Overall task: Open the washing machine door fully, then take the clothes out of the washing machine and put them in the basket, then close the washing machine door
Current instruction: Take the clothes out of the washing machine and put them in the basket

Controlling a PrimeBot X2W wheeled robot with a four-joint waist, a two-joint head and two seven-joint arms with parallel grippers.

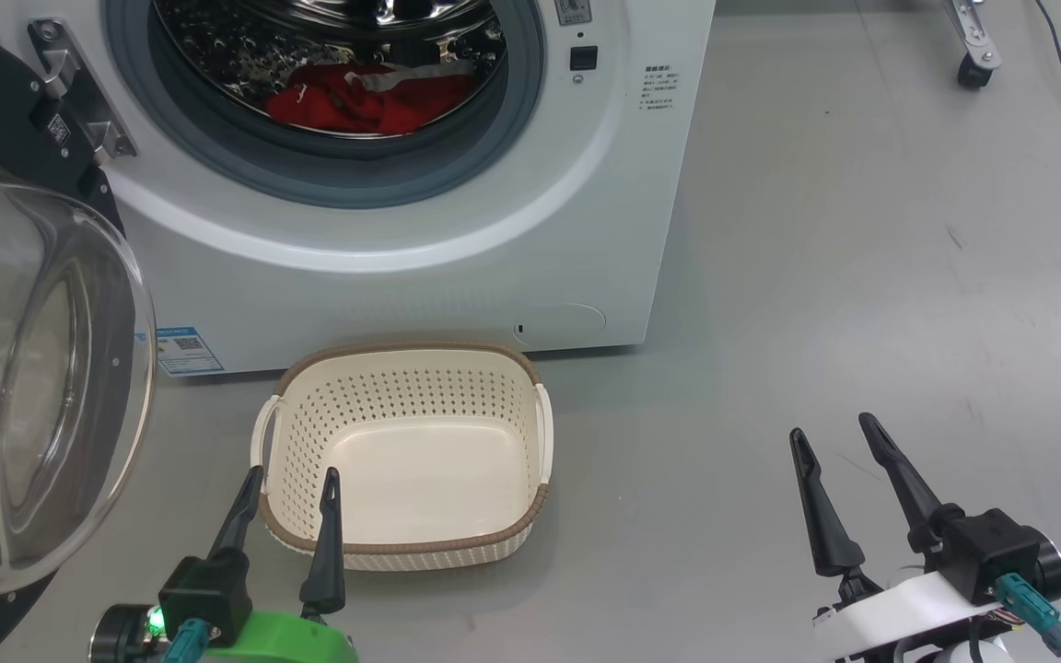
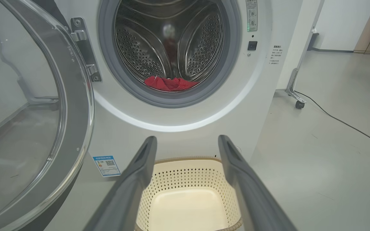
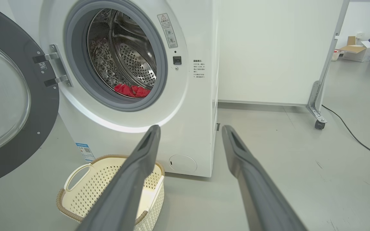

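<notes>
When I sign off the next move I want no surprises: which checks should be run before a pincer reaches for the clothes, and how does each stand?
1. The washing machine door stands aside, off the mouth of the drum: ok.
2. The door is at its full stop: cannot tell.
3. The clothes lie at the bottom of the drum, in plain sight: ok.
4. The basket is empty, on the floor before the washing machine: ok.
5. The left pincer is open, holding nothing: ok.
6. The right pincer is open, holding nothing: ok.
</notes>
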